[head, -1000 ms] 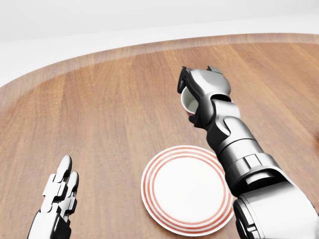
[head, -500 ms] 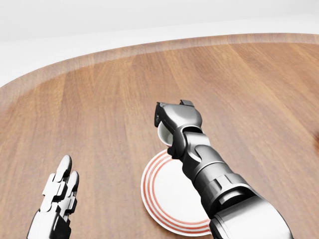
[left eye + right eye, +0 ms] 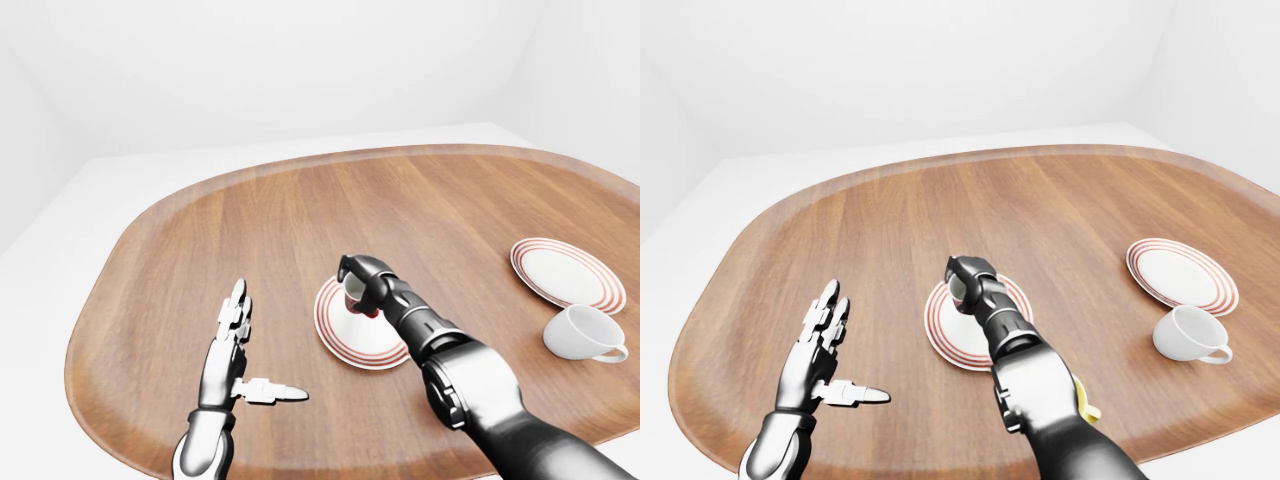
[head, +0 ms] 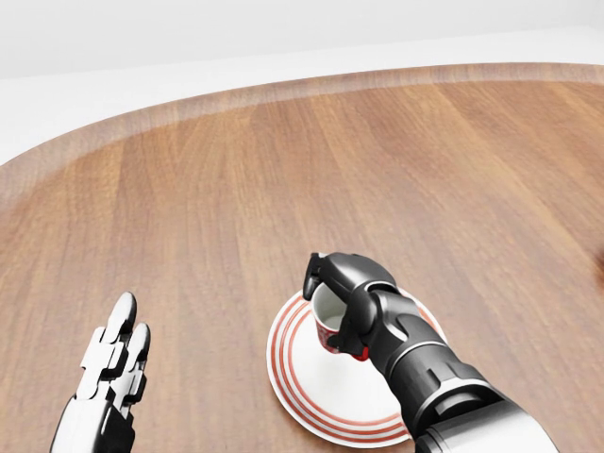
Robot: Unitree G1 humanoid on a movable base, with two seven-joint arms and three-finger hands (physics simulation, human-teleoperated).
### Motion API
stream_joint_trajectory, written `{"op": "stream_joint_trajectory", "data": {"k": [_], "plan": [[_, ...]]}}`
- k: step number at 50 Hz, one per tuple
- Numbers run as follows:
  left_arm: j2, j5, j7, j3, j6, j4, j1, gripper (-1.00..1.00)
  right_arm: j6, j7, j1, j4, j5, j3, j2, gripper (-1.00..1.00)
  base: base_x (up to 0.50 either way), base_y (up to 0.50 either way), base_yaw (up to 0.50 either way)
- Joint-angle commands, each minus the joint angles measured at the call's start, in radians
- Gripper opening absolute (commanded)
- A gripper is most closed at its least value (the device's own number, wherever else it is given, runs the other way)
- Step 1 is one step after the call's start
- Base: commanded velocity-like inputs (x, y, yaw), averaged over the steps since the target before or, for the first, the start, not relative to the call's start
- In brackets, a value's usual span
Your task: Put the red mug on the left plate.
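Observation:
The red mug point(image 4: 330, 323), white inside, is held in my right hand point(image 4: 326, 291), whose fingers close round its rim and side. Mug and hand are over the upper part of the left plate point(image 4: 307, 392), a white plate with red rings. I cannot tell whether the mug's base touches the plate. In the left-eye view the same plate point(image 3: 340, 338) lies at the table's middle, with my right forearm crossing its right side. My left hand point(image 4: 115, 359) is open and flat at the bottom left, well apart from the plate.
A second red-ringed plate point(image 3: 566, 272) lies at the right of the oval wooden table point(image 3: 250, 230). A white mug point(image 3: 580, 333) sits just below it. A small yellow thing point(image 3: 1090, 412) shows beside my right arm.
My right hand has carried the mug down the head view and leftward, from above the plate's top edge to over the plate. The left hand has not moved.

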Motion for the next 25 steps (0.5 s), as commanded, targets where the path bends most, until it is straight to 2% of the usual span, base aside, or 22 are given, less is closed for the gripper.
{"op": "stream_joint_trajectory", "data": {"k": [1,6,7,11,14,16,17,25], "plan": [[-0.001,-0.004,-0.003,0.005,0.0,0.003,0.0,1.0,-0.009,0.03,0.035,0.004,0.013,-0.001,-0.002,-1.0,0.0,0.0,0.0],[-0.002,-0.004,-0.004,0.006,0.0,0.003,0.0,1.0,-0.01,0.041,0.037,0.005,0.009,-0.006,0.0,-1.0,0.0,0.0,0.0],[-0.002,-0.002,-0.003,0.004,0.0,0.004,0.0,1.0,0.025,0.033,0.039,0.007,-0.016,0.008,-0.002,-1.0,0.0,0.0,0.0],[-0.003,-0.005,-0.003,0.006,0.0,0.007,-0.003,1.0,0.051,0.018,0.043,0.008,-0.052,0.014,-0.003,-1.0,0.0,0.0,0.0],[-0.003,-0.004,-0.003,0.006,0.0,0.007,-0.003,1.0,0.051,0.018,0.043,0.008,-0.055,0.011,-0.003,-1.0,0.0,0.0,0.0],[-0.004,-0.002,0.0,0.004,0.0,0.008,-0.005,1.0,0.089,-0.039,0.041,0.009,-0.089,0.024,-0.001,-1.0,0.0,0.0,0.0],[-0.004,-0.003,0.0,0.004,0.0,0.009,-0.005,1.0,0.097,-0.046,0.041,0.009,-0.098,0.025,0.0,-1.0,0.0,0.0,0.0],[-0.003,-0.004,0.0,0.004,0.0,0.009,-0.002,1.0,0.099,-0.065,0.048,0.011,-0.131,0.019,0.006,-1.0,0.0,0.0,0.0]]}}
